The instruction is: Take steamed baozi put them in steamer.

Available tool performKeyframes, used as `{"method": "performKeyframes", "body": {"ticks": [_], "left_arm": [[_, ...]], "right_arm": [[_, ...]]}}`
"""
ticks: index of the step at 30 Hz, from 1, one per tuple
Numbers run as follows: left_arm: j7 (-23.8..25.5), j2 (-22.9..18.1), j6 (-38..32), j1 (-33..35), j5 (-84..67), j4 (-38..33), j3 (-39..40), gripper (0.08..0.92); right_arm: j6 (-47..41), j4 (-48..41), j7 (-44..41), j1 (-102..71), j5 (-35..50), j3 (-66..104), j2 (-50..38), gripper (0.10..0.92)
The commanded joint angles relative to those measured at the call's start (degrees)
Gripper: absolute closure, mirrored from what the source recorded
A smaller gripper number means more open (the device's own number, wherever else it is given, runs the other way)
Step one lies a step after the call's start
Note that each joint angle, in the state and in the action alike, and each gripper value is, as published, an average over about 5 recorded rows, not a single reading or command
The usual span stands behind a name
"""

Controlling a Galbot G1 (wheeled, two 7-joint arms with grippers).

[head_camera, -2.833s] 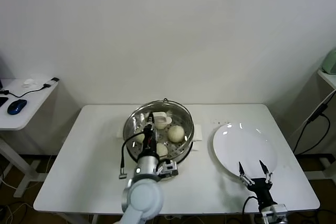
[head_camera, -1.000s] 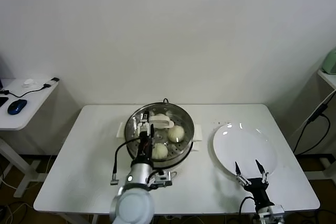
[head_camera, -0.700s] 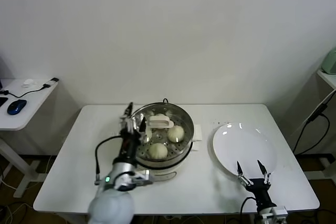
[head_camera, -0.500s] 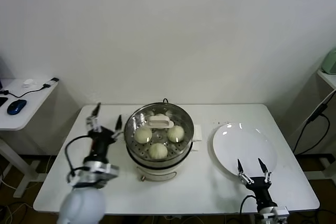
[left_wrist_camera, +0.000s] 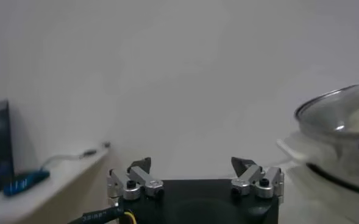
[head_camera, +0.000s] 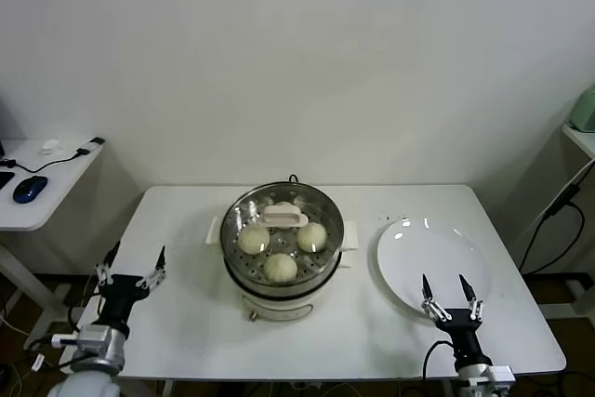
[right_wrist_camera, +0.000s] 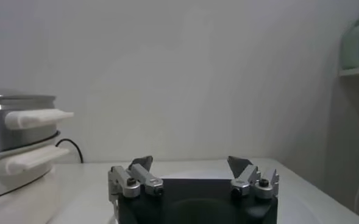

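The steamer (head_camera: 226,253) stands mid-table, a shiny steel pot on a cream base. Four cream-white steamed baozi lie on its perforated tray: one left (head_camera: 253,238), one right (head_camera: 311,236), one at the front (head_camera: 280,267), one at the back. A cream handle sits in the middle of the pot's glass lid. My left gripper (head_camera: 130,265) hangs open and empty off the table's front left edge, well clear of the steamer (left_wrist_camera: 344,128). My right gripper (head_camera: 447,293) stands open and empty over the near rim of the white plate (head_camera: 432,262). The steamer's side (right_wrist_camera: 14,146) shows in the right wrist view.
The flat white plate right of the steamer holds nothing. A low side desk (head_camera: 56,174) with a blue mouse (head_camera: 30,188) stands off to the left. A black cable (head_camera: 558,220) hangs by the table's right edge.
My left arm has pulled back from over the steamer, leftward and toward the front left table edge, leaving four baozi in sight. The right gripper has hardly moved.
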Motion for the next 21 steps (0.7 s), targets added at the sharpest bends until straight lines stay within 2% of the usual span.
{"method": "performKeyframes", "body": {"ticks": [1,21], "left_arm": [[1.07,0.54,-6.07,3.61,-13.49,8.72,-2.70,0.177],[0.85,-1.44,-9.30,4.74,-11.96,6.89,0.84,0.177]], "right_arm": [[0.35,-0.23,0.16,0.05,1.48,-0.34,0.10,0.203],[-0.45,-0.21,0.25,0.26,1.45,-0.88,0.54,0.203]]}}
